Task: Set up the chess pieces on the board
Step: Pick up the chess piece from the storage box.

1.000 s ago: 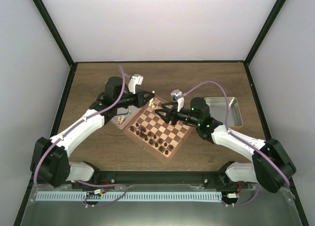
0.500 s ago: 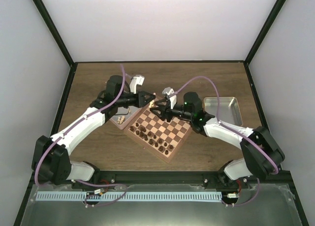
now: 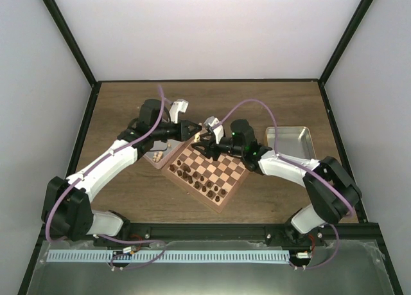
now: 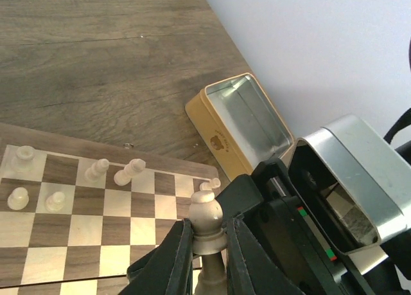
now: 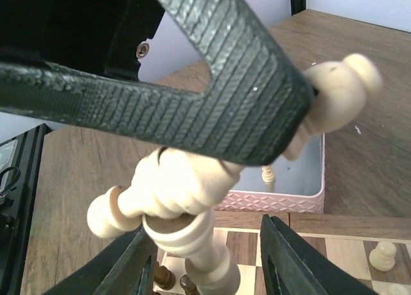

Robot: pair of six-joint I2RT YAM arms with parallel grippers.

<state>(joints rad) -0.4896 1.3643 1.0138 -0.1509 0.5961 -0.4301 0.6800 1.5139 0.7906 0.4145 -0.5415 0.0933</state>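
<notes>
The left end effector pinches a beige chess piece tight between its fingers, up over the far corner of the board (which lies on the desk). The right end effector is spread wide, right beside it.

Beige chess piece between spread fingers

White walls, blk frame posts, wood tbl.
</notes>
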